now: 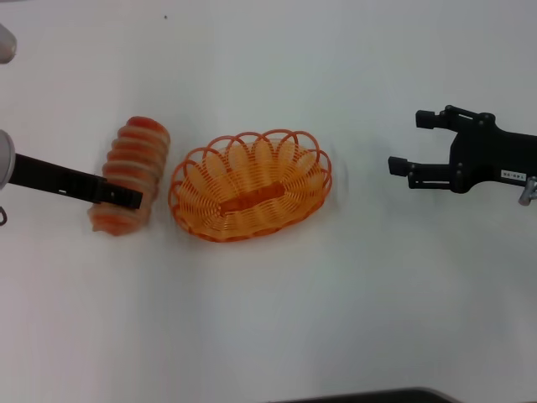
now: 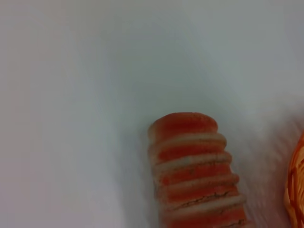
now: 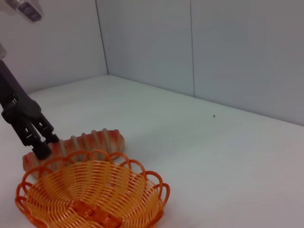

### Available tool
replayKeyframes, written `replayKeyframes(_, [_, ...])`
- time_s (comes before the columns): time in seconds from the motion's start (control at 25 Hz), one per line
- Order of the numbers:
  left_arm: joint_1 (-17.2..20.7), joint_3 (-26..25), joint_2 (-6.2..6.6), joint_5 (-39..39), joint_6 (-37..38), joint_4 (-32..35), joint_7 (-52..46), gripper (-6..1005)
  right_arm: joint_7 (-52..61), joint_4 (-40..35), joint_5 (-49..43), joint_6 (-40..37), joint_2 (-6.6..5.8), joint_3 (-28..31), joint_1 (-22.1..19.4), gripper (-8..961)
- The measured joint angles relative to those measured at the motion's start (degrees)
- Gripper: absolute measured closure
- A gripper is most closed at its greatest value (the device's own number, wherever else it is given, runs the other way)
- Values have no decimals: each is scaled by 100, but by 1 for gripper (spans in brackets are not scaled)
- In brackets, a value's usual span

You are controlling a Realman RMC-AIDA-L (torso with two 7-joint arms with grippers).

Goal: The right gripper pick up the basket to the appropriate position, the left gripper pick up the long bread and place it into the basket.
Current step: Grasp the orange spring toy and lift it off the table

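The long bread (image 1: 132, 164) lies on the white table at the left, tan with orange-red ridges. It also shows in the left wrist view (image 2: 194, 175) and behind the basket in the right wrist view (image 3: 90, 141). The left gripper (image 1: 126, 197) reaches in from the left and sits over the bread's near end, touching it; it also shows in the right wrist view (image 3: 42, 145). The orange basket (image 1: 250, 186) stands empty right of the bread, close to it (image 3: 90, 199). The right gripper (image 1: 409, 143) is open and empty, well to the right of the basket.
The white table (image 1: 277, 319) spreads around all the objects. A dark edge (image 1: 361, 396) runs along the front. Pale wall panels (image 3: 190, 47) stand behind the table. The basket's rim (image 2: 297, 185) shows at the left wrist view's edge.
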Motion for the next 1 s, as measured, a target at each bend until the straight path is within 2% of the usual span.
replayKeyframes(0.28, [-61, 22, 5, 73, -93, -214, 14, 127, 12, 0, -10, 12, 21, 0, 24, 5])
replayKeyframes(0.64, [-43, 206, 0, 266, -181, -128, 12, 126, 75, 0, 1, -5, 23, 0, 44, 4])
replayKeyframes(1.0, [-66, 206, 17, 239, -89, -105, 36, 342, 75, 1, -4, 13, 32, 0, 36, 5])
